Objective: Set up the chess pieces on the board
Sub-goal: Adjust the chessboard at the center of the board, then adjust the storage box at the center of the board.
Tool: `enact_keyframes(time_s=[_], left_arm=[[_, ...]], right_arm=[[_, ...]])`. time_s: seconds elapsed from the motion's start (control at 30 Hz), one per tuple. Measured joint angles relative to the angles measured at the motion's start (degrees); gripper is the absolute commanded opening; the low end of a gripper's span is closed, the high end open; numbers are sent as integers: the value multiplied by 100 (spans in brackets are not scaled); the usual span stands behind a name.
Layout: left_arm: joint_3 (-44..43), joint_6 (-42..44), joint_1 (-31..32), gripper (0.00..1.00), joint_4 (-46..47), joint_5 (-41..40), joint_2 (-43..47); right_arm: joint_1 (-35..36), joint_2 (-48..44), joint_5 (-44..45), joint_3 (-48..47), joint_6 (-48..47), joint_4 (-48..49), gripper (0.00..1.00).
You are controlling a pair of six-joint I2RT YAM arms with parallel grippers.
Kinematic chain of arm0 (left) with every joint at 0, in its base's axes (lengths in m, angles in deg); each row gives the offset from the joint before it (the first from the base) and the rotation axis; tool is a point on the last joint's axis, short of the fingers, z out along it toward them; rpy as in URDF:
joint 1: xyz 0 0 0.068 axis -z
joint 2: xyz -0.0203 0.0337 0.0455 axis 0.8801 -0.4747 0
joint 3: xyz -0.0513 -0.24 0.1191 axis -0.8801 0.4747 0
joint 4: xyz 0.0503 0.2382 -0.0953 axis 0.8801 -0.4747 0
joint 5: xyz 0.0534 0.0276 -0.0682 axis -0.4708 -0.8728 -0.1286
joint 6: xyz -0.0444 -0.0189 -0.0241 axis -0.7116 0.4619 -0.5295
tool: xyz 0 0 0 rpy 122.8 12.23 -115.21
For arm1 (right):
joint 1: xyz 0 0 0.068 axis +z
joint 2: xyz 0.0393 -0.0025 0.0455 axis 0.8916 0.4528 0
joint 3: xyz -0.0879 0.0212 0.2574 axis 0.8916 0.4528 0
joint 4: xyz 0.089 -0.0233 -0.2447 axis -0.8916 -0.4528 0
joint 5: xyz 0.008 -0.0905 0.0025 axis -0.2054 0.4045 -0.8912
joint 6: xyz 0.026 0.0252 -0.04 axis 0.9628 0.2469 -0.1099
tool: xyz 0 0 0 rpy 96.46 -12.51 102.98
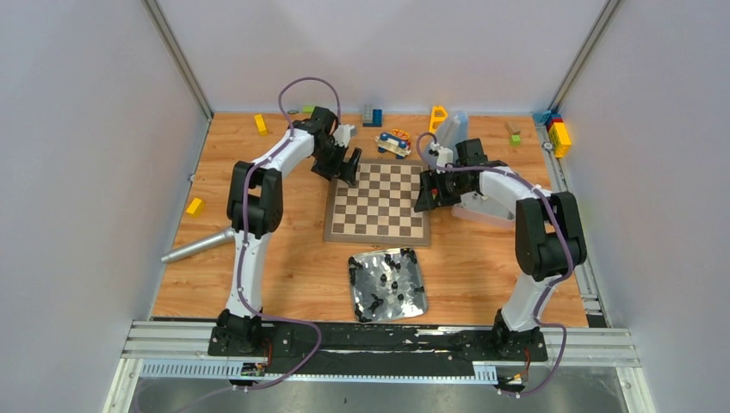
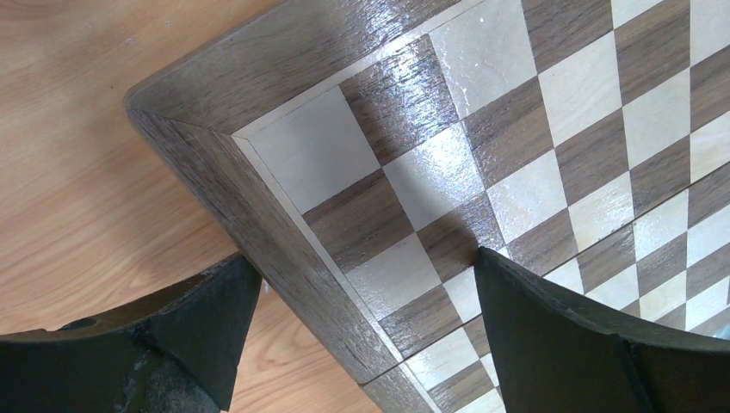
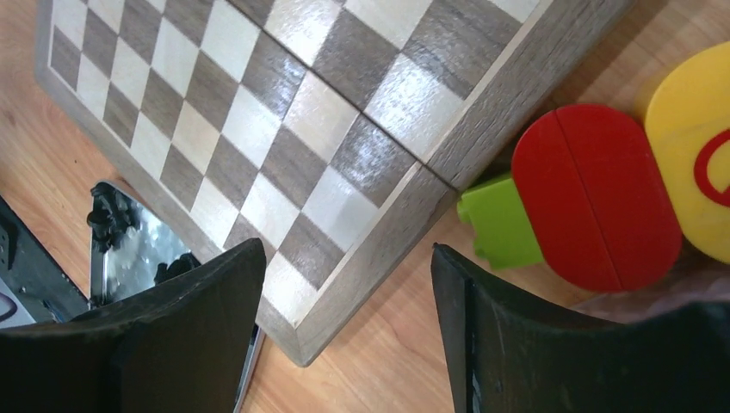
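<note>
Left gripper (image 2: 366, 268) gapes empty, right gripper (image 3: 349, 254) slightly narrower, empty; both straddle chessboard (image 1: 379, 202) edges mid-frame; best close both evenly.

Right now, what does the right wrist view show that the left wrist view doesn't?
Right wrist only: a red block, a green block and a yellow block beside the board, plus the silver tray holding black chess pieces. Left wrist only: the left gripper, open, straddling the board's edge. Both: the board, its visible squares bare, on the wooden table.
</note>
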Motion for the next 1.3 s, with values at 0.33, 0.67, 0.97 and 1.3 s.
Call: enact_keyframes(time_s=[0.33,0.67,0.97,1.3], left_arm=[[785,203,-157,100,212,-457,782],[3471,1244,-280,100,1064,-791,3742],[4642,1840,-271,100,1521,-901,4424],[4841,2164,-271,100,1606,-1156,4927]], right_arm=[[24,-1528,109,977,-811,-415,66],[872,-2673,251,2411,-2358,-997,45],[1567,-2975,492,3279,-3327,-1036,37],[2332,-3025,380,3379,-3447,-750,38]])
